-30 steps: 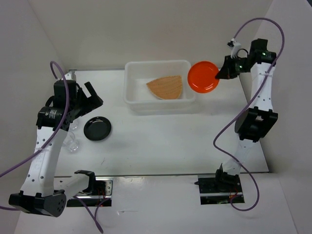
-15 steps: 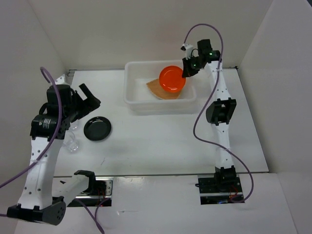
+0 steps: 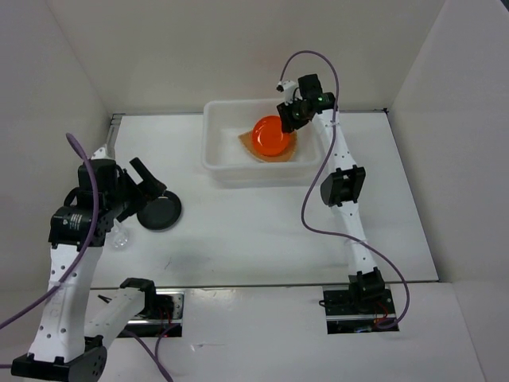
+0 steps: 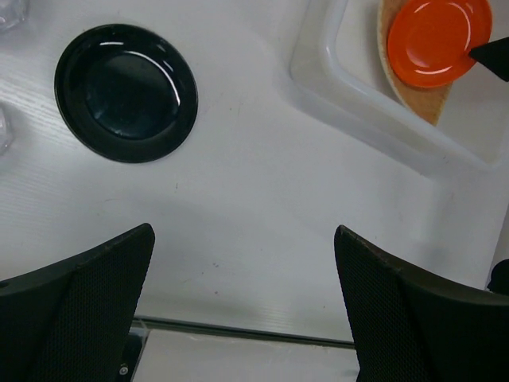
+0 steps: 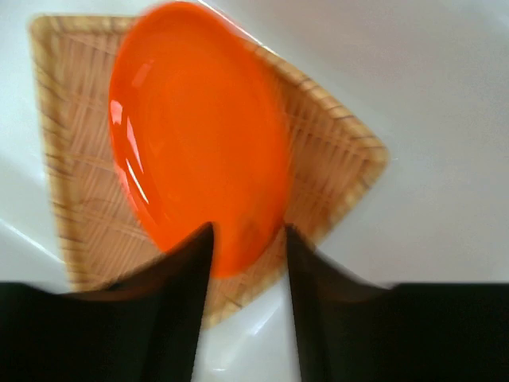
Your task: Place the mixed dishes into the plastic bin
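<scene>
Top external view: we see the small orange plate (image 3: 272, 135) farther in over the plastic bin (image 3: 210, 137) than half a second ago, and a second ago it was outside the bin's right end. It now sits above the tan woven plate (image 3: 246, 142), which lies on the bin floor. Our left arm has also shifted toward the near edge, so the left gripper (image 3: 151, 187) is now just beside the black plate (image 3: 161, 212) on the table (image 3: 238, 231).

Our right gripper (image 3: 288, 119) reaches into the bin from the far right. In the right wrist view its fingers (image 5: 187, 270) stand a narrow gap apart, opening to let go of the near rim of the orange plate (image 5: 199, 151), with the woven plate (image 5: 71, 159) spread underneath. We cannot tell whether the two plates touch.

In the left wrist view our left gripper (image 4: 242, 270) is spread wide with nothing between its fingers. The black plate (image 4: 126, 92) lies flat beyond it, with the clear cups (image 4: 9, 9) at the left edge.
</scene>
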Robot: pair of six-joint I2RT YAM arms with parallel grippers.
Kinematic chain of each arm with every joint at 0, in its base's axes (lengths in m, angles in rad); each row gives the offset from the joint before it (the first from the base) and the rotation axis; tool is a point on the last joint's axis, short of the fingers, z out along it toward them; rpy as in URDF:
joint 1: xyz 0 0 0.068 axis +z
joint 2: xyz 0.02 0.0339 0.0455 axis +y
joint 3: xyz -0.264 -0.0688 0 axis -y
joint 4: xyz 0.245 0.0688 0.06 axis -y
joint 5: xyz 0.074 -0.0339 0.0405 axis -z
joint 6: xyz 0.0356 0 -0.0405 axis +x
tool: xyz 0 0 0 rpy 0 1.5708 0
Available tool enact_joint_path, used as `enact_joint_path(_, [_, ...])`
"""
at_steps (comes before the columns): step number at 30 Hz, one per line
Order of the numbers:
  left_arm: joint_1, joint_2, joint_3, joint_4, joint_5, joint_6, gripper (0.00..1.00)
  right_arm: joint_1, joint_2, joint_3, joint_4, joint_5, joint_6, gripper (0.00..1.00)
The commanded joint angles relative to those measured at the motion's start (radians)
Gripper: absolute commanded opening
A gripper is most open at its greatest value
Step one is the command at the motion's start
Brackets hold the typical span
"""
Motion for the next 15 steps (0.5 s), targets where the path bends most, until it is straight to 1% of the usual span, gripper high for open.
enact_joint_path(1, [0.008,-0.012,-0.014,-0.012,0.028,-0.012,1.0,-0.007,0.013,0.064,0.008,0.078,0.003,0.52])
enact_joint_path(3, [0.008,0.001,-0.041,-0.012,0.046,0.0,1.0,-0.007,-0.011,0.064,0.008,0.124,0.04,0.68])
enact_joint_path(4, [0.008,0.011,-0.05,0.0,0.058,0.015,1.0,-0.007,-0.04,0.064,0.017,0.124,0.04,0.78])
enact_joint_path(6, [0.008,0.02,-0.07,0.031,0.092,0.055,1.0,-0.007,-0.075,0.064,0.018,0.135,0.049,0.84])
enact_joint_path(7, [0.008,0.011,-0.098,0.077,0.092,0.066,1.0,-0.007,-0.117,0.064,0.018,0.135,0.049,0.88])
enact_joint_path(9, [0.008,-0.024,-0.128,0.132,0.103,0.084,1.0,-0.007,-0.163,0.051,0.005,0.144,0.049,0.91])
enact_joint_path(10, [0.008,-0.037,-0.148,0.185,0.103,0.095,1.0,0.002,-0.189,0.042,-0.021,0.158,0.049,0.93])
enact_joint_path(12, [0.008,-0.073,-0.217,0.27,0.112,0.095,1.0,0.003,-0.279,-0.011,-0.039,0.169,0.049,0.93])
enact_joint_path(13, [0.008,-0.086,-0.245,0.298,0.112,0.095,1.0,0.003,-0.316,-0.042,-0.048,0.179,0.049,0.93])
enact_joint_path(14, [0.008,-0.106,-0.273,0.327,0.126,0.095,1.0,0.003,-0.391,-0.112,-0.064,0.18,0.039,0.93])
enact_joint_path(15, [0.008,-0.106,-0.321,0.382,0.126,0.078,1.0,0.003,-0.431,-0.152,-0.064,0.18,0.039,0.93])
